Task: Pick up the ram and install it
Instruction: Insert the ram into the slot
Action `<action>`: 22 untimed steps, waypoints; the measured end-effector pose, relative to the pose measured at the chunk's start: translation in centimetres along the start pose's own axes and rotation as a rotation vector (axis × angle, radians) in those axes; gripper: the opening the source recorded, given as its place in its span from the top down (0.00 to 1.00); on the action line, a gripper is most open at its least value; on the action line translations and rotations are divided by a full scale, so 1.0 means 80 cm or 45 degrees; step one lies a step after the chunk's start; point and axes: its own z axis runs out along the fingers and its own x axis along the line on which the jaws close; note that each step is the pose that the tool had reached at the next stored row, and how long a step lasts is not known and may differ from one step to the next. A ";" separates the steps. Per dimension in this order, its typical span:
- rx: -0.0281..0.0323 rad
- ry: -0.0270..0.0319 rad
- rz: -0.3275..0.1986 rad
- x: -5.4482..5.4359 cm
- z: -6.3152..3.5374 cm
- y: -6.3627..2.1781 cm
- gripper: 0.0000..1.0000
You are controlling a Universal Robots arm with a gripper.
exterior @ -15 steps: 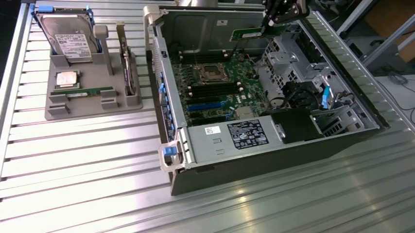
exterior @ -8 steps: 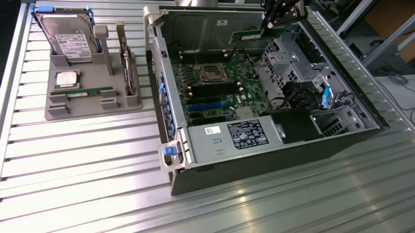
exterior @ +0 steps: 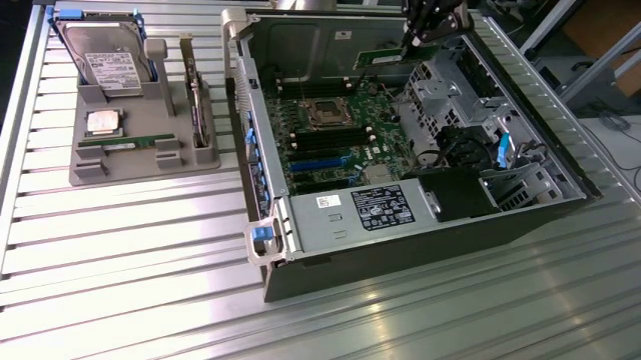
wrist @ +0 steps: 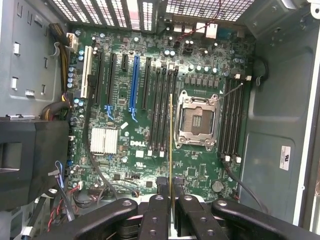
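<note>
The ram [exterior: 383, 56], a narrow green stick, hangs over the far end of the open computer case [exterior: 300, 41], and my gripper [exterior: 413, 41] is shut on its middle. In the wrist view the ram [wrist: 171, 140] shows edge-on as a thin line between the black fingers [wrist: 156, 215] of my gripper [wrist: 171, 202]. It is above the motherboard [wrist: 125, 165], over the black memory slots [wrist: 162, 110] beside the empty CPU socket [wrist: 196, 117]. It stands apart from the board.
A grey tray [exterior: 130, 161] at the exterior view's left holds a hard drive [exterior: 105, 60], a square silver chip [exterior: 105, 121], another green stick [exterior: 125, 140] and an upright card [exterior: 197, 105]. A power supply [exterior: 350, 214] and drive cage [exterior: 446, 90] crowd the case.
</note>
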 end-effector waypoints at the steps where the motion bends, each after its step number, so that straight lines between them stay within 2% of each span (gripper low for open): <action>1: -0.0001 0.0006 0.000 0.000 0.001 0.000 0.86; 16: -0.0008 0.0084 0.000 0.001 0.012 0.000 0.86; 22: -0.0010 0.0092 0.000 0.001 0.017 -0.001 0.86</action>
